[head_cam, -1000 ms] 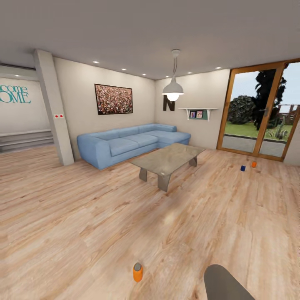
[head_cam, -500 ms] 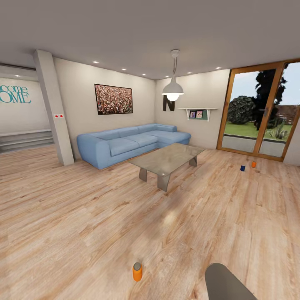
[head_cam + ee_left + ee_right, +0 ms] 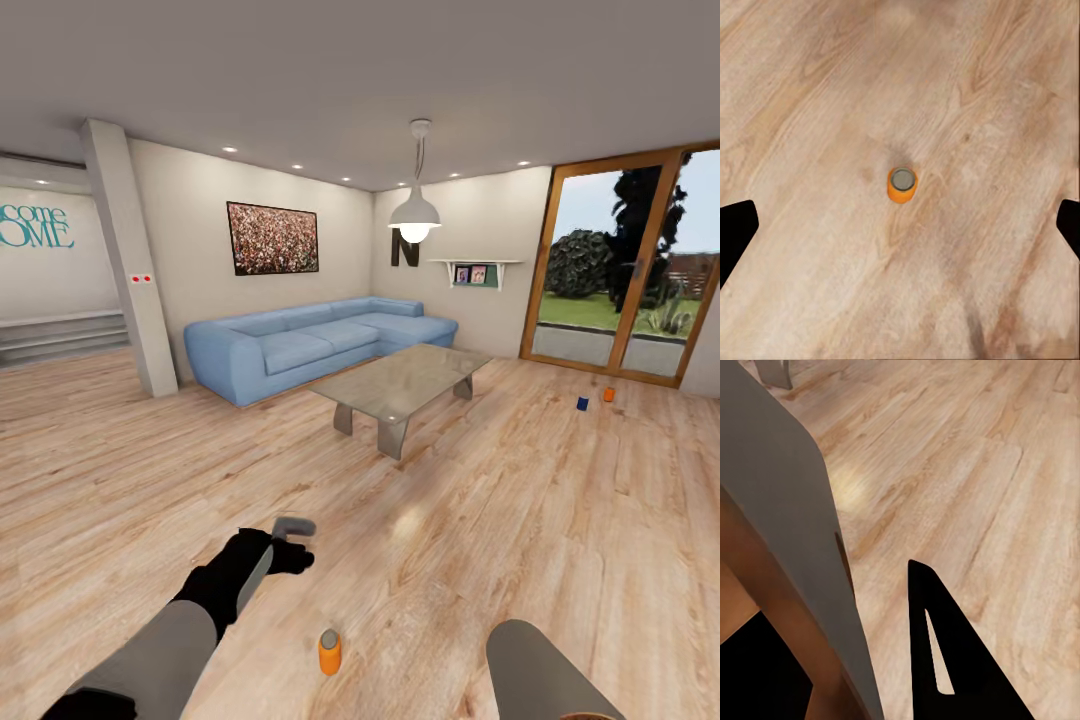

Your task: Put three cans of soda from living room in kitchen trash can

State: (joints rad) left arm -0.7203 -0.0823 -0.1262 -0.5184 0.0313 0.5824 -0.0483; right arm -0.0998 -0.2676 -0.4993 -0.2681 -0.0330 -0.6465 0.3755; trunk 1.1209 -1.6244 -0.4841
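Nearest orange can point(image 3: 330, 652) stands upright on the plank floor point(image 3: 450, 560), long axis vertical. Left gripper point(image 3: 285, 545) hangs above it, about 11 o'clock from the can, fingers spread wide, nothing held. Right gripper point(image 3: 881, 652) clamps the grey bin point(image 3: 787, 532); left arm is nearer.

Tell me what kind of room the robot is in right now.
A living room, most likely: a blue corner sofa faces a glass coffee table on a light wood plank floor, with a glazed door giving onto a garden.
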